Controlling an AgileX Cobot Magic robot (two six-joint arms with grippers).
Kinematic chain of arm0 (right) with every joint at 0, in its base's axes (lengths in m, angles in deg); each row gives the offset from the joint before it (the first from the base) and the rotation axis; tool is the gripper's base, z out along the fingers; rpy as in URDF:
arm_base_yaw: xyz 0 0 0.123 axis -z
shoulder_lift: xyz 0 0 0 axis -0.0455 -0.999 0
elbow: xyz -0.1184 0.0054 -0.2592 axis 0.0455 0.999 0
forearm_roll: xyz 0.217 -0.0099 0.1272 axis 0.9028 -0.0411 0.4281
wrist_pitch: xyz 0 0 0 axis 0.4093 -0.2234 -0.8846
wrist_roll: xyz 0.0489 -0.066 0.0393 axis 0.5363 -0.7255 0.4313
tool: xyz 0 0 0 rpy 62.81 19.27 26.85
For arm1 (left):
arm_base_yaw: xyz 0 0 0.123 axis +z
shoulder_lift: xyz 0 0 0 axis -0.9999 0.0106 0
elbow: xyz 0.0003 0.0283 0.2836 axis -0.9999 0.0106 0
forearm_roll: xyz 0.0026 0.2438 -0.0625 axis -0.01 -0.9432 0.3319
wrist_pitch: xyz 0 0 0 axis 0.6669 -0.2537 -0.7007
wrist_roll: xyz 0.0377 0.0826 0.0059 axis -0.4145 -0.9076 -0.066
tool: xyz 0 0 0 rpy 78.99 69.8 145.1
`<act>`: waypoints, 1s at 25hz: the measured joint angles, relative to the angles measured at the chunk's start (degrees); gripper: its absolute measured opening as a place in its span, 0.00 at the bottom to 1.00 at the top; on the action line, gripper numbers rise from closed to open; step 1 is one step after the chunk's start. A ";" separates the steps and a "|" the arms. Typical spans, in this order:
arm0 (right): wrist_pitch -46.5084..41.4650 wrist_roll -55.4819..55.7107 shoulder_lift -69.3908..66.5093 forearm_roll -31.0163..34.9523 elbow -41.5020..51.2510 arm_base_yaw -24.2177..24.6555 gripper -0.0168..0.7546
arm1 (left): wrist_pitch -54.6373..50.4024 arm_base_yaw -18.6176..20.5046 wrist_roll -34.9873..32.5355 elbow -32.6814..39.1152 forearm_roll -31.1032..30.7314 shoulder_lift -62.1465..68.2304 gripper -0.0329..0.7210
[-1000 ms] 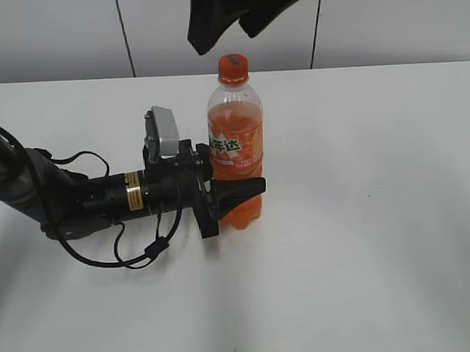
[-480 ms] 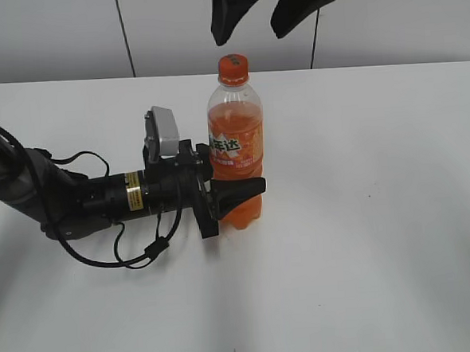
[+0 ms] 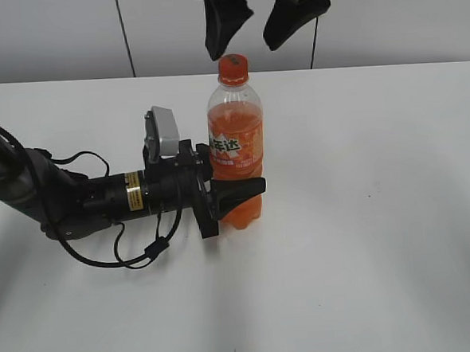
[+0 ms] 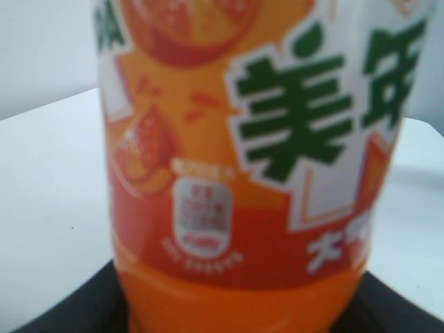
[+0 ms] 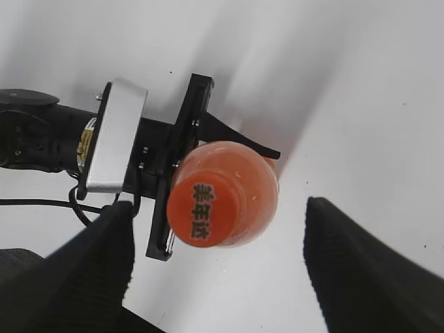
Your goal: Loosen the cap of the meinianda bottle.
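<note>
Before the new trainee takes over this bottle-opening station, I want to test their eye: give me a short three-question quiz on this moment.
1. True or false: the right gripper already pinches the cap.
2. What does the left gripper hold? A) the cap B) the lower body of the meinianda bottle C) nothing
3. Fill in: the bottle stands ____ on the white table.

Key:
1. False; its fingers are spread, above the cap and apart from it.
2. B.
3. Upright.
</note>
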 joint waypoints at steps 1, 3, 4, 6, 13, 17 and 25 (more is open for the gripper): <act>0.00 -0.14 -0.40 0.13 0.00 0.00 0.76 | 0.00 0.00 0.00 0.00 0.00 0.00 0.56; 0.00 -0.72 -1.51 0.41 0.00 0.00 0.76 | 0.00 0.00 0.00 0.00 0.00 0.00 0.56; 0.00 -1.02 -2.01 0.79 0.00 0.00 0.76 | 0.00 0.00 0.00 0.00 0.00 0.00 0.56; 0.00 -1.34 -2.64 1.22 0.00 0.00 0.76 | 0.00 0.00 0.00 0.00 0.00 0.00 0.56; 0.00 -2.74 -2.71 1.52 0.00 0.00 0.63 | 0.00 0.00 0.00 0.00 0.00 0.00 0.56; 0.00 -3.82 -2.71 1.76 0.00 0.00 0.40 | 0.00 0.00 0.00 0.00 0.00 0.00 0.56; 0.10 -15.87 -2.71 1.99 0.00 0.00 0.37 | 0.00 0.00 0.00 0.00 0.04 0.01 0.56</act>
